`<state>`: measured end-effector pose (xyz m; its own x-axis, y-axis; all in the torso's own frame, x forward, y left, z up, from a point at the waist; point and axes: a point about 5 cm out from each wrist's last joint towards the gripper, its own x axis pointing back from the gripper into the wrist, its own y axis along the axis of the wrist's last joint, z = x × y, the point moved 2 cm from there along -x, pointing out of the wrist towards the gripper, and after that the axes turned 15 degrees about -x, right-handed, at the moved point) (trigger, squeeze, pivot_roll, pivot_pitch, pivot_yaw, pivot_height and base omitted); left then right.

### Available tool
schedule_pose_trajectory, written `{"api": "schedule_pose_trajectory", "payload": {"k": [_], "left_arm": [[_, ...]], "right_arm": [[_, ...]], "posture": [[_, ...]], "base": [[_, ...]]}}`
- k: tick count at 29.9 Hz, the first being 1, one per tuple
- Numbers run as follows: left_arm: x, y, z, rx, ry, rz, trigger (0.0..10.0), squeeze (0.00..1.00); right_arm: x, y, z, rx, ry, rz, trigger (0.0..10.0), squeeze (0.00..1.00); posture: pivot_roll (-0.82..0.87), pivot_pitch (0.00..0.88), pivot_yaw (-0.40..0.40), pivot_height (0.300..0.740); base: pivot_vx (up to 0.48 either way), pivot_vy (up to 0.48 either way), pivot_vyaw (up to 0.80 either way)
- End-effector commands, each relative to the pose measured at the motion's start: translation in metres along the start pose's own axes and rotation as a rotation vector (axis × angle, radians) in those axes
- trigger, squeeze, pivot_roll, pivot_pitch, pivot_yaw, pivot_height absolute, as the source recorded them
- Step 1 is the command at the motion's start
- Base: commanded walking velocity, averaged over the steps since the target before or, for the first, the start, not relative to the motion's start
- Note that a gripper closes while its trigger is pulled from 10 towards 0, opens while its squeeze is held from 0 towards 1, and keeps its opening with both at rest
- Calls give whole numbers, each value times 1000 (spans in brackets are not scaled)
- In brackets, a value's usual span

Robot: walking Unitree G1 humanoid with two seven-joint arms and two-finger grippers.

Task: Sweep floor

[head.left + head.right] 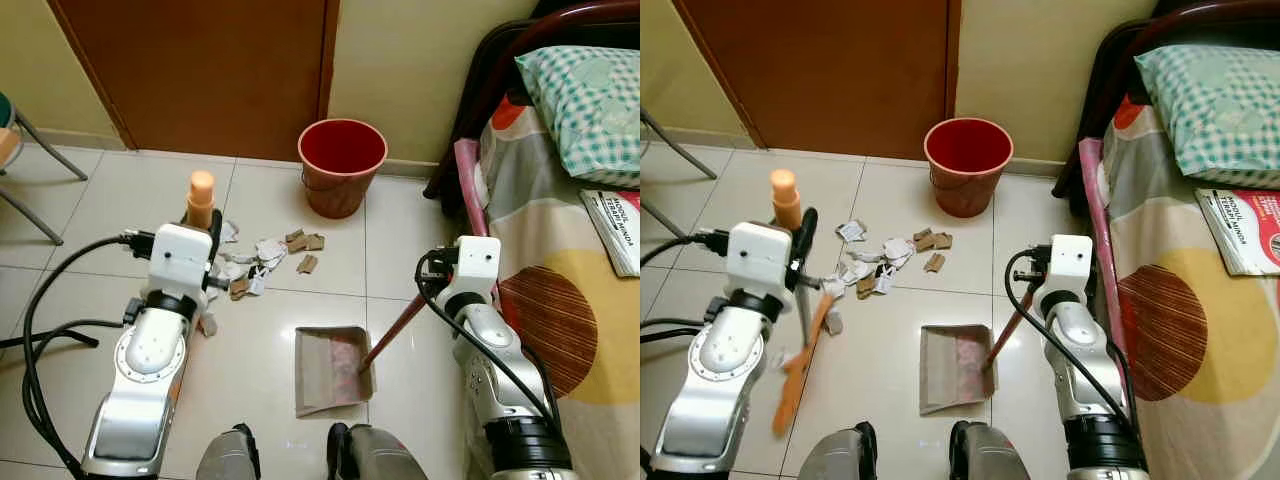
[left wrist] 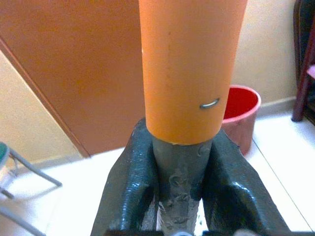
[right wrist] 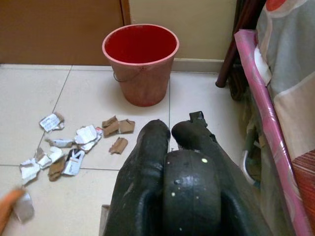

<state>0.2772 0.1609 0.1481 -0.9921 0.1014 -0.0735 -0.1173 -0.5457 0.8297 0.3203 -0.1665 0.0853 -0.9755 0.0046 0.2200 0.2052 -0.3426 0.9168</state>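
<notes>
The robot's two feet (image 1: 290, 455) stand on the pale tiled floor (image 1: 90, 210), and just ahead of them a dustpan (image 1: 330, 368) lies flat on the tiles. Its long reddish handle (image 1: 395, 325) slants up to the right gripper (image 3: 170, 135), whose black fingers are clamped together around the dark grip. On the left, the left gripper (image 2: 179, 162) is closed on the grey shaft of a broom (image 1: 800, 340), right under its orange cap (image 2: 192, 64). The broom's orange lower part slants down toward the floor beside the left arm. Scraps of torn paper and cardboard (image 1: 262, 258) are scattered on the tiles between the broom and a red bucket (image 1: 341, 165), ahead of the dustpan and apart from it. The bucket stands near the wall, just beside a brown door (image 1: 200, 70). Along the right side is a bed (image 1: 560, 300) with a patterned sheet, a checked pillow (image 1: 585, 95) and a book (image 1: 615, 230) lying on it.
</notes>
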Motion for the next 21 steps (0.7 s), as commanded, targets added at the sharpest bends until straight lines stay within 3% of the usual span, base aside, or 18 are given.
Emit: {"api": "schedule_pose_trajectory", "payload": {"k": [1, 6, 11, 15, 21], "left_arm": [[0, 5, 2, -5, 6, -24, 10000, 0], [-1, 2, -7, 55, -25, -8, 10000, 0], [-3, 13, -26, 106, -130, -53, 10000, 0], [-1, 16, -32, 131, -164, -54, 10000, 0], [6, 29, -45, 184, -267, -111, 10000, 0]], "right_arm": [[0, 4, -2, -24, -7, -13, 10000, 0], [-1, 7, -1, -41, -15, -22, 10000, 0], [-5, 8, -2, -56, -79, -42, 10000, 0], [-9, 7, -2, -66, -109, -38, 10000, 0], [-15, 13, 13, -42, -49, -81, 10000, 0]], "posture": [[-8, 218, -70, 740], [-10, 219, -70, 740], [-10, 217, -68, 740], [-10, 214, -66, 740], [-2, 218, -63, 740]], "base": [[0, 0, 0], [0, 0, 0], [0, 0, 0], [0, 0, 0], [0, 0, 0]]}}
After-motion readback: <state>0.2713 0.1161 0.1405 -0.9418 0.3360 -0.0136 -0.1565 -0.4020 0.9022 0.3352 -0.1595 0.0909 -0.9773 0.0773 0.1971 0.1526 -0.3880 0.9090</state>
